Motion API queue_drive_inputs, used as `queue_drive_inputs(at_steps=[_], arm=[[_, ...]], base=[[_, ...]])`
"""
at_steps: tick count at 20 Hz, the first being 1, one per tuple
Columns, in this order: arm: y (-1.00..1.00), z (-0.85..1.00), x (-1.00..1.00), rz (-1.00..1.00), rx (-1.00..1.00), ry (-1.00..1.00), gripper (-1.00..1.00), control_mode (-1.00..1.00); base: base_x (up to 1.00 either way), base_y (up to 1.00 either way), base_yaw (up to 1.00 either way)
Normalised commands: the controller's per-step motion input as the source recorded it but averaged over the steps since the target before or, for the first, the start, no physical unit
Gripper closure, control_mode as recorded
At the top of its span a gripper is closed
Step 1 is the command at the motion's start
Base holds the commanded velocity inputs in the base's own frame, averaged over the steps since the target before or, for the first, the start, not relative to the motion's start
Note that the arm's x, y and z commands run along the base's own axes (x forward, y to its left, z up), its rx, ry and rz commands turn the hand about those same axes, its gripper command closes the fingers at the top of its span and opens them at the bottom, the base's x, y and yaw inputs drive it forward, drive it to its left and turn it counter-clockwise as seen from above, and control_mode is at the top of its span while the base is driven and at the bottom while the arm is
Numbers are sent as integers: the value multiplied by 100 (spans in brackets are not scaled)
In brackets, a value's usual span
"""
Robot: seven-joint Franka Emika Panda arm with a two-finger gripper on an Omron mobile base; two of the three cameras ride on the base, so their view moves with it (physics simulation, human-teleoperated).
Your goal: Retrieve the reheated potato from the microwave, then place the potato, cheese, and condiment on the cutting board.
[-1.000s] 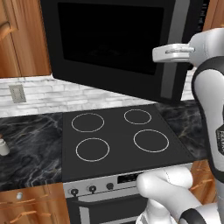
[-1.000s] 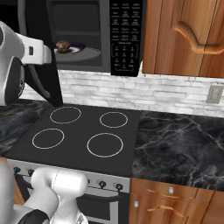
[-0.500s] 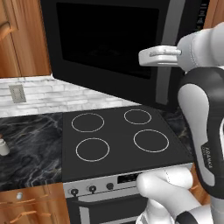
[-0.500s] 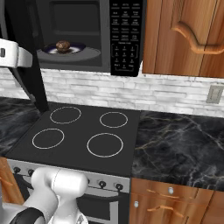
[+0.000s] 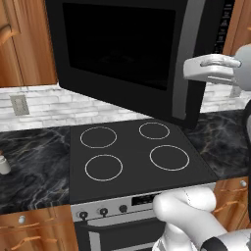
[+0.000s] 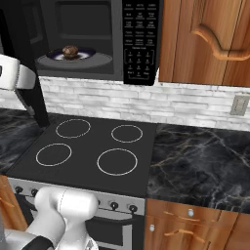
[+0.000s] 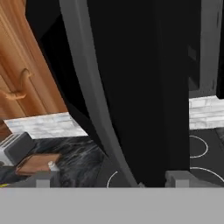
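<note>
Potato (image 6: pixel 71 51): lumpy brown ball on plate (image 6: pixel 95 59) inside microwave (image 6: pixel 139 39), door (image 5: pixel 122 54) swung open. Gripper (image 7: pixel 111 177) tips apart, 1 each side of door edge.

Potato (image 6: pixel 70 51) on plate (image 6: pixel 95 59) inside microwave (image 6: pixel 139 39).

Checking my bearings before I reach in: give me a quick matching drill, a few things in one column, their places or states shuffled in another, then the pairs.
Things:
1. potato
2. microwave door
3. cutting board
4. stove

Places or states:
A. swung open
B. on the counter beside the toaster
C. on the plate inside the microwave
D. four ring burners, nothing on them

Pairs: 1-C, 2-A, 3-B, 4-D
</note>
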Motion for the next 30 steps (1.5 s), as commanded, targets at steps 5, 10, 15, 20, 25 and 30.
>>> queue_drive_inputs(at_steps=[5, 10, 15, 20, 25, 30], arm=[[-50, 6, -46, 0, 11, 6, -100, -100], [-60, 3, -24, 4, 1, 2, -100, -100], [-49, -16, 1, 1, 30, 1, -100, -100], [-36, -9, 10, -1, 60, 1, -100, -100], [-3, -25, 59, -13, 36, 2, -100, -100], [8, -27, 75, -11, 16, 6, -100, -100]], base=[[0, 0, 0], [0, 0, 0], [0, 0, 0], [0, 0, 0], [0, 0, 0], [0, 0, 0]])
